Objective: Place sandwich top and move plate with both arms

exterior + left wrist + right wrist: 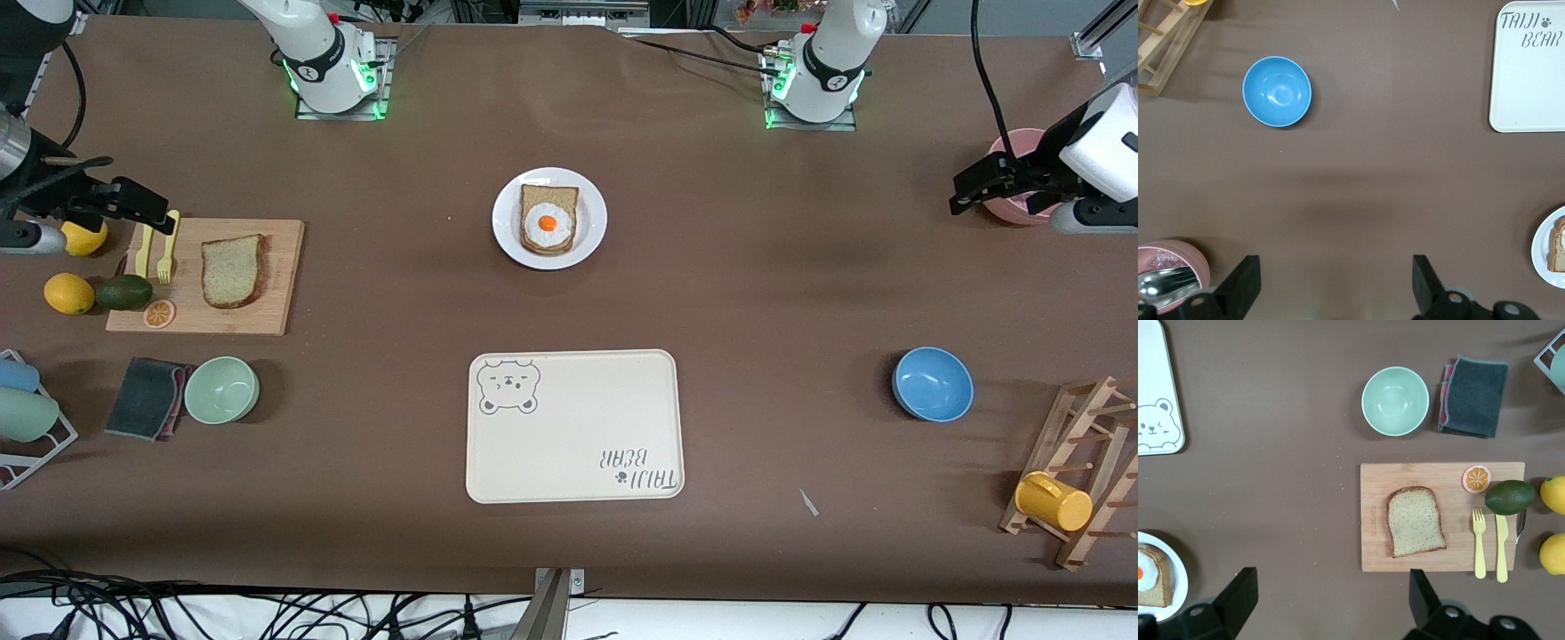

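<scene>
The sandwich top (233, 271), a speckled bread slice, lies flat on a wooden cutting board (276, 311) at the right arm's end; it also shows in the right wrist view (1415, 530). The white plate (507, 233) sits mid-table near the bases and holds a bread slice with a fried egg (548, 222). The plate's rim shows in both wrist views (1179, 577) (1540, 250). My right gripper (153, 209) (1331, 583) is open and empty, up in the air beside the board. My left gripper (965, 191) (1335, 273) is open and empty, up over the left arm's end.
A cream bear tray (573, 462) lies nearer the camera than the plate. A blue bowl (932, 384), a mug rack (1080, 444) and a pink bowl (1013, 147) are at the left arm's end. A green bowl (222, 389), grey cloth (147, 397), lemons, avocado and cutlery surround the board.
</scene>
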`<state>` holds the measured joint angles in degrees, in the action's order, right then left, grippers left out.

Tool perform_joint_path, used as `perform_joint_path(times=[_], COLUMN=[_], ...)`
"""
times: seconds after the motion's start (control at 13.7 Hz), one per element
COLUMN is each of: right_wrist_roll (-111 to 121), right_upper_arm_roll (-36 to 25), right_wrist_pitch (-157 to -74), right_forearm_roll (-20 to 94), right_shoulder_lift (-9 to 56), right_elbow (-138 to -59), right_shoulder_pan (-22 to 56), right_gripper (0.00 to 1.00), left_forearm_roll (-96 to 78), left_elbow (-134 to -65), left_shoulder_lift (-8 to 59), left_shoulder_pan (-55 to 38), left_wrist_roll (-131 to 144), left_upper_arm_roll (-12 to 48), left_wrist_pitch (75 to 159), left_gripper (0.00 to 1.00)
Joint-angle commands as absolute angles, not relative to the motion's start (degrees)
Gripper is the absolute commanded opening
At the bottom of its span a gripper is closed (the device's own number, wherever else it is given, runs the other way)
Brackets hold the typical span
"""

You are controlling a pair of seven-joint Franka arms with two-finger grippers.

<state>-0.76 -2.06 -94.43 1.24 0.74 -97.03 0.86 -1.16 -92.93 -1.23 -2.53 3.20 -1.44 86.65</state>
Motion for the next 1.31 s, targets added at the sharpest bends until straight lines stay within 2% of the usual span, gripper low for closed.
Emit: perform_joint_path(times=[0.0,0.36,0.88,1.02,1.17,1.24], right_wrist_roll=[0.18,-0.7,-7.82,-8.08,-9.66,-9.75], right_upper_arm_roll=[-1.49,-1.76,-1.76,-1.76,-1.93,-1.93], right_wrist_pitch=[-93.6,-95.09,-118.53,-125.48,-127.0,-127.09], right_forearm_roll=[0.18,-9.58,-14.59,-16.25,-16.43,-16.44], right_shoulder_lift=[2.45,9.75,9.58,10.45,12.73,13.61], right_elbow=[-97.03,-99.83,-123.02,-127.6,-128.5,-128.5], right_shoulder_pan=[-0.09,-0.26,-0.26,-0.26,-0.26,-0.26], right_gripper=[1.0,1.0,0.94,0.8,0.59,0.56], left_forearm_roll=[-1.32,-1.23,-1.14,-1.14,-1.14,-1.14], left_elbow=[-92.99,-92.9,-93.16,-93.16,-93.16,-93.16], left_shoulder_lift=[-1.58,-1.67,-1.67,-1.67,-1.67,-1.67], left_shoulder_pan=[-2.72,-2.64,-2.37,-2.37,-2.37,-2.37], left_wrist_roll=[2.73,2.81,2.72,2.72,2.72,2.72], left_upper_arm_roll=[-1.58,-1.58,-1.58,-1.5,-1.49,-1.49], left_wrist_pitch=[87.1,87.01,87.01,87.01,87.01,87.01], left_gripper=[1.0,1.0,1.0,1.0,1.0,1.0])
